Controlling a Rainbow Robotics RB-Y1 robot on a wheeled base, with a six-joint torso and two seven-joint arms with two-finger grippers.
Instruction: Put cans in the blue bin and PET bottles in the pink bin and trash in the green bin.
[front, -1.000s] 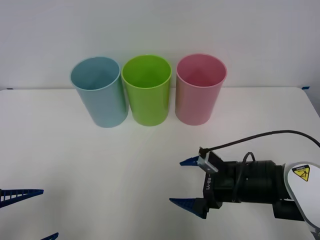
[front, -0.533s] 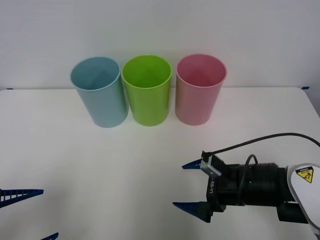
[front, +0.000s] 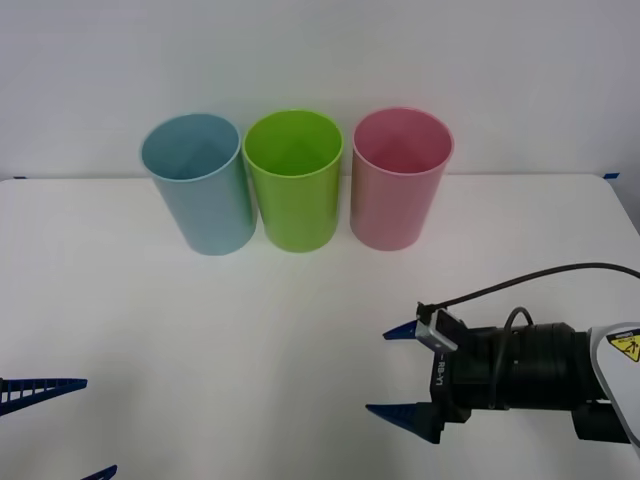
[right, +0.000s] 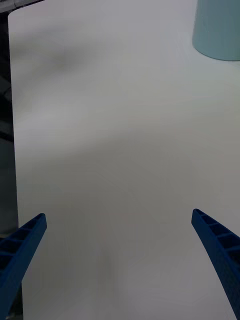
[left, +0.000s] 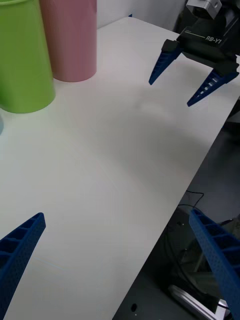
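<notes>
The table (front: 150, 320) was bare white in front of the bins, so the sound move, I judged, was to draw both arms clear and check for leftovers. Taking the green bin (front: 293, 180) as landmark: the blue bin (front: 197, 183) stood touching its left side, the pink bin (front: 401, 177) just beside its right, all upright, tall, tapering cups. The right gripper (front: 400, 372) hovered nearer the robot, right of the green bin, jaws wide, empty. The left gripper (front: 65, 428) waited far left, jaws apart, empty.
</notes>
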